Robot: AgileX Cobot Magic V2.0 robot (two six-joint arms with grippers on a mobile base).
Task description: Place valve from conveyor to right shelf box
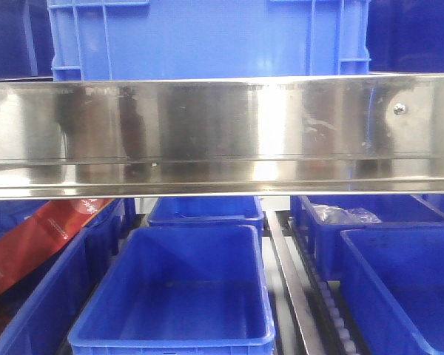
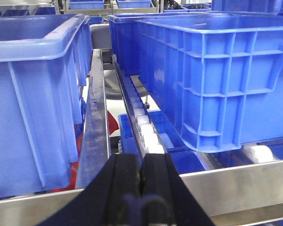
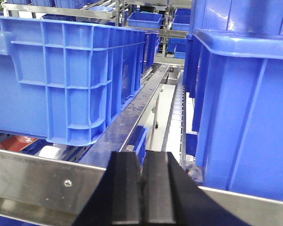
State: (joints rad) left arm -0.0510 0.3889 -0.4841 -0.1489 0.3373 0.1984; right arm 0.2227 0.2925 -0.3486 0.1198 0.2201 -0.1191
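Note:
The valve and the conveyor are out of view in all three views. I face a rack of blue plastic boxes. On the lower level an empty box point(image 1: 103, 296) sits in the middle, and two more boxes point(image 1: 370, 275) stand at the right. My left gripper point(image 2: 141, 157) is shut with nothing between its black pads, hovering over the steel front rail point(image 2: 236, 188) between two upper boxes. My right gripper point(image 3: 142, 155) is shut and empty too, above the rail point(image 3: 33, 179) between a large box point(image 3: 75, 75) and another box point(image 3: 245, 117).
A wide steel shelf beam point(image 1: 222, 133) crosses the front view, with a big blue crate point(image 1: 207, 37) above it. White roller tracks point(image 2: 144, 125) run between the boxes. A red package point(image 1: 29, 244) lies at lower left. A clear plastic bag point(image 1: 344, 214) lies in the rear right box.

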